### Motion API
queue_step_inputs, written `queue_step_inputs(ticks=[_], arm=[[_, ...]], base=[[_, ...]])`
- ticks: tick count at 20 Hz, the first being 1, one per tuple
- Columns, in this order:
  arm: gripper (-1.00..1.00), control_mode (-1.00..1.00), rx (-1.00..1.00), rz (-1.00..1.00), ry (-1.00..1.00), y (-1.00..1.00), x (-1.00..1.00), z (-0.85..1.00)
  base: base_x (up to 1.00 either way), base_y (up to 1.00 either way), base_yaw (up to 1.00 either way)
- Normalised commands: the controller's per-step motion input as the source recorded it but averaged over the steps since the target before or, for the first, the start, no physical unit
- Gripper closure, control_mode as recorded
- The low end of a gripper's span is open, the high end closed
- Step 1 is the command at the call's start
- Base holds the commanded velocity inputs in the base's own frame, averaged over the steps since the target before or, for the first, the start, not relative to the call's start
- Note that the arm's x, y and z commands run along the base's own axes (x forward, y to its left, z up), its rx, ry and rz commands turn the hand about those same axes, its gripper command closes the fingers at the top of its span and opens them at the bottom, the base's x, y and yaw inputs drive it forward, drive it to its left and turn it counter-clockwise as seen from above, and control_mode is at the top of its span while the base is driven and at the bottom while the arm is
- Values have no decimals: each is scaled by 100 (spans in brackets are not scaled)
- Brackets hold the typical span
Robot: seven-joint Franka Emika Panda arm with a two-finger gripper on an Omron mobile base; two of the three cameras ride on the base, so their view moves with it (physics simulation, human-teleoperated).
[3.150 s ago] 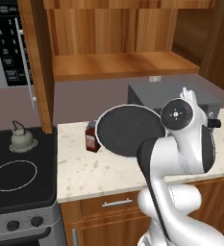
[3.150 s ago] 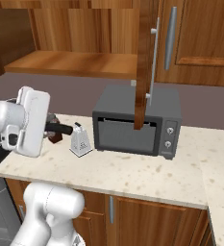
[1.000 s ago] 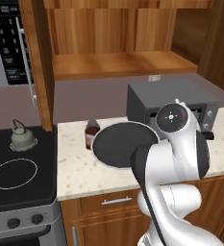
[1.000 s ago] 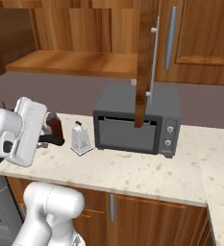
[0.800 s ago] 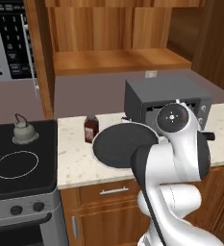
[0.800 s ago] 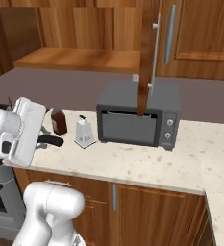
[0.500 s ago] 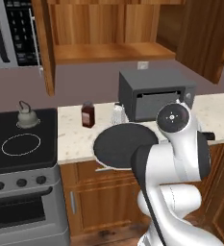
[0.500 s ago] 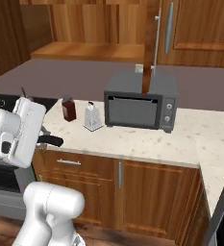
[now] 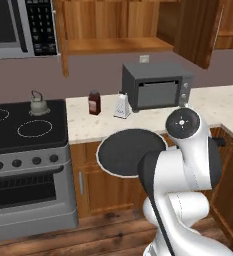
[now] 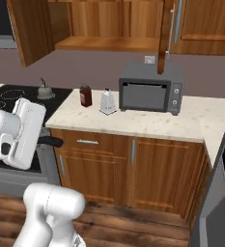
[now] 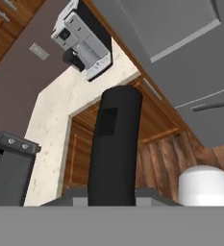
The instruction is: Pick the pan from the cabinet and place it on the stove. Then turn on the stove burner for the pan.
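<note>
- pan is held in the air in front of the bench edge, disc roughly level so its flat face points up; it hangs beside the stove, not on it.
- hand view: black pan handle runs straight up from between the jaws; jaws clamped on it, partly closed.
- right base view: handle end sticks out sideways from the white hand.
- arm folded close to its base, elbow high, wrist low at drawer level, in front of the lower cabinets.
- stove: kettle on the rear right corner; large burner ring in front of it is bare. Knobs along the steel front.
- bench: brown bottle, grater, toaster oven, all well behind the pan.
- cabinet doors open above; microwave over the stove.
</note>
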Motion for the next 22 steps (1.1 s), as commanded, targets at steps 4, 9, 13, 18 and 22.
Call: queue_step_inputs(ticks=[4, 9, 13, 18, 22], arm=[[100, 100, 0, 0, 0, 0, 0, 0], [100, 100, 0, 0, 0, 0, 0, 0], [100, 100, 0, 0, 0, 0, 0, 0], [100, 100, 0, 0, 0, 0, 0, 0], [100, 100, 0, 0, 0, 0, 0, 0]], base=[[-13, 54, -5], [0, 64, -4], [0, 67, -3], [8, 58, -2], [31, 42, 0]])
